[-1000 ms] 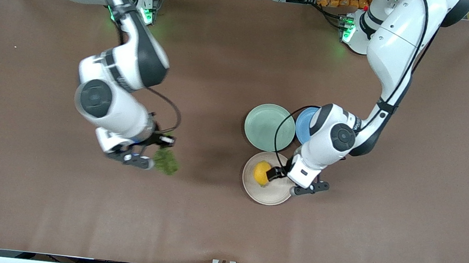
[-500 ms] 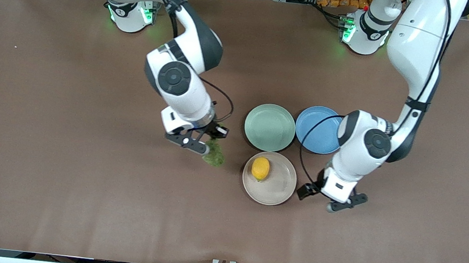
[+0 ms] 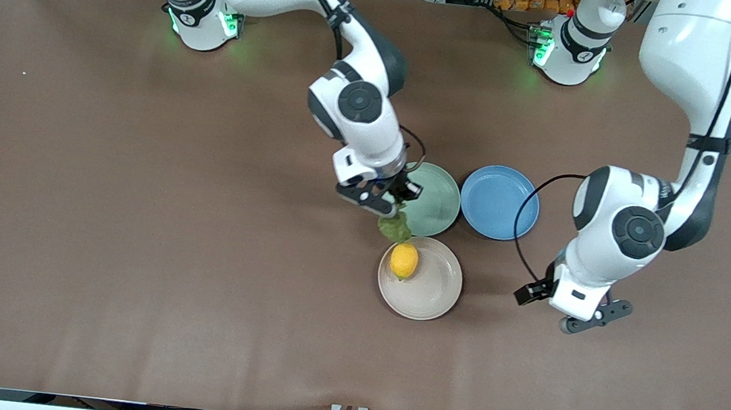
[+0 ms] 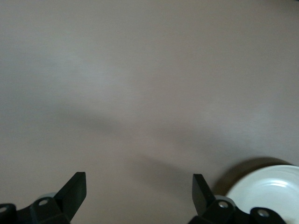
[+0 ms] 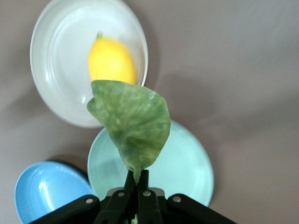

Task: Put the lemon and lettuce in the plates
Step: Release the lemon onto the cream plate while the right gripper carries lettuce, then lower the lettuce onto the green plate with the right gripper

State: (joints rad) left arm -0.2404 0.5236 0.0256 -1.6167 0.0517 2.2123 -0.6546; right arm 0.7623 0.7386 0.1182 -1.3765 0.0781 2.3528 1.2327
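The yellow lemon point(image 3: 404, 261) lies in the beige-white plate point(image 3: 431, 293), also seen in the right wrist view point(image 5: 111, 60). My right gripper point(image 3: 387, 202) is shut on the stem of the green lettuce point(image 3: 395, 227) and holds it over the edge of the pale mint plate point(image 3: 437, 202). In the right wrist view the lettuce point(image 5: 133, 123) hangs from the shut gripper point(image 5: 137, 179) over the mint plate point(image 5: 187, 168), with the beige-white plate point(image 5: 60, 46) farther out. My left gripper point(image 3: 548, 307) is open and empty over bare table toward the left arm's end; its view shows the open gripper point(image 4: 139, 186) and the rim of the beige-white plate point(image 4: 271, 186).
A blue plate point(image 3: 498, 202) sits beside the mint plate toward the left arm's end; it also shows in the right wrist view point(image 5: 46, 186). The three plates are close together. The brown table point(image 3: 130, 241) spreads wide around them.
My right gripper has carried the lettuce from the right arm's end of the table to over the mint plate's edge. My left gripper let go of the lemon and drew away toward the left arm's end.
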